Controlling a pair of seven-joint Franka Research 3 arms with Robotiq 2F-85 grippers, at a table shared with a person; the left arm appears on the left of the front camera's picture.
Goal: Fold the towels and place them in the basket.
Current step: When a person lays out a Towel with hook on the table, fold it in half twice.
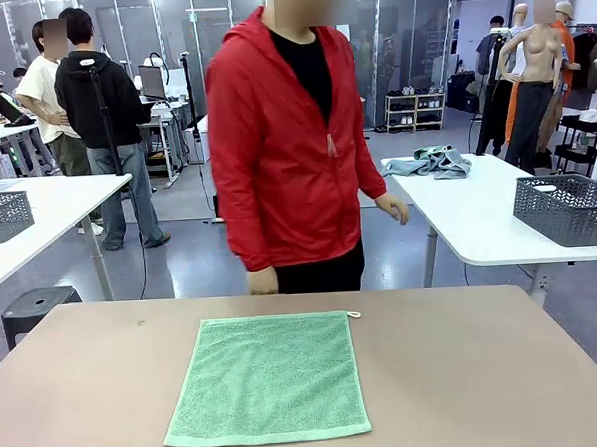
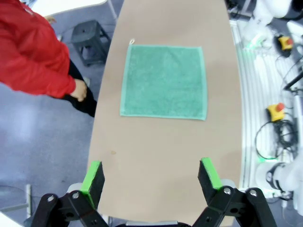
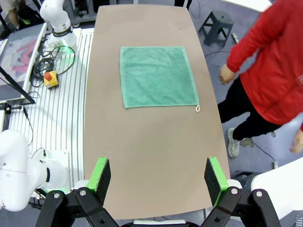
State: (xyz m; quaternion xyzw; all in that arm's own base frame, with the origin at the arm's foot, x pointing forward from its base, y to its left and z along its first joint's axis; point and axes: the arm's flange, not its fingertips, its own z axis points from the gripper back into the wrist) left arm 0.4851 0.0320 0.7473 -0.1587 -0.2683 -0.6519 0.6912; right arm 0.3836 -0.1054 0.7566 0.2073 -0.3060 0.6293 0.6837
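The brown table [image 1: 87, 395] carries one mint green towel [image 1: 267, 378], flat at its middle, with its loop tag [image 1: 353, 314] near the table's far edge. The left gripper [image 2: 151, 182] and right gripper [image 3: 158, 179] hang spread and empty over the table's ends. Best pinch both near-edge corners together, folding evenly.

Front view: person [image 1: 295, 154] hidden below hips by far edge of table [image 1: 487, 374]. Basket [image 1: 568, 209] at 3 o'clock cut by right frame edge. Cloth heap [image 1: 431, 162] at 2 o'clock too small to identify. Left wrist view: person cut by frame edge at 10 o'clock.
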